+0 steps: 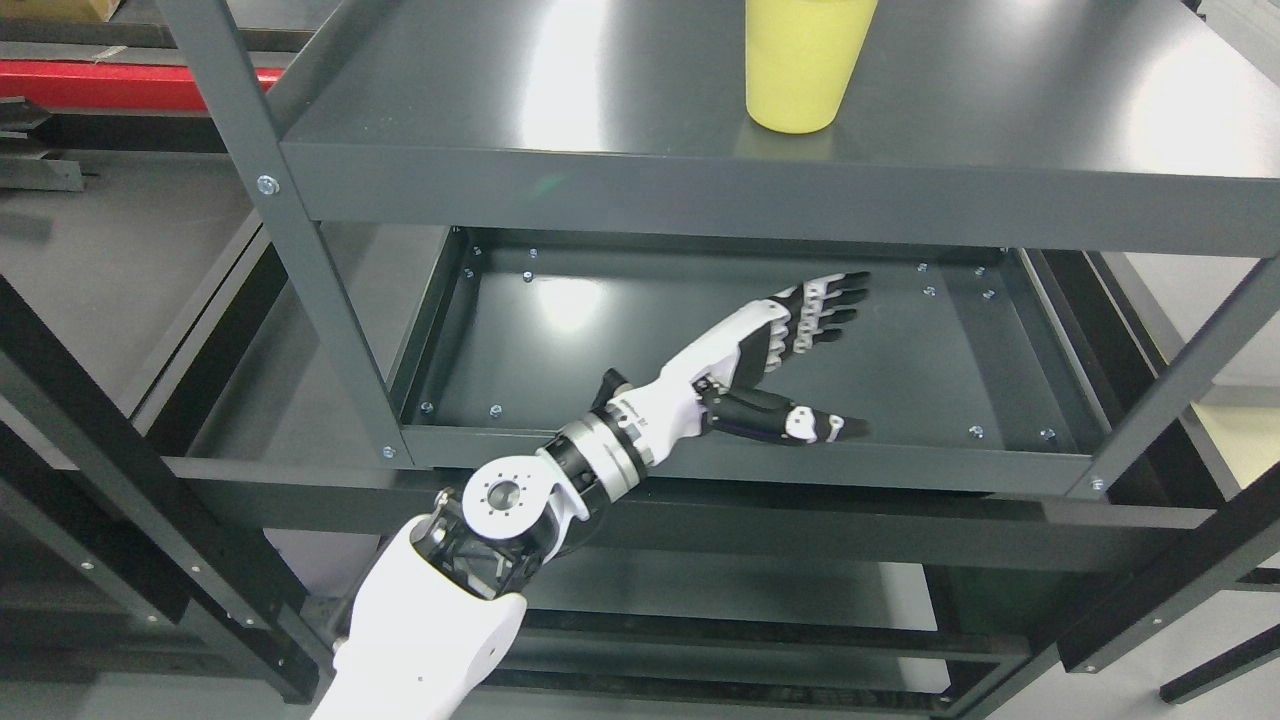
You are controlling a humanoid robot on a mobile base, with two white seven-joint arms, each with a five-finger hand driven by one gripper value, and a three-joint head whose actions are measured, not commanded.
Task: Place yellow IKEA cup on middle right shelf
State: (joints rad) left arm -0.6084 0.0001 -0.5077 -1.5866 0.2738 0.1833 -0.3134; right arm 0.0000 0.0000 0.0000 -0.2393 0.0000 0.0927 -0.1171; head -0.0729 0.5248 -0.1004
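yellow cup (800, 65), top cut off

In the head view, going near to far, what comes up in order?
White forearm of the left arm → left hand, open over the lower shelf tray → yellow cup standing on the upper shelf.

1. There are tiny dark letters on the white wrist of the left hand (775, 365), but they are too small to read.
2. No other words, numbers or signs can be read anywhere.
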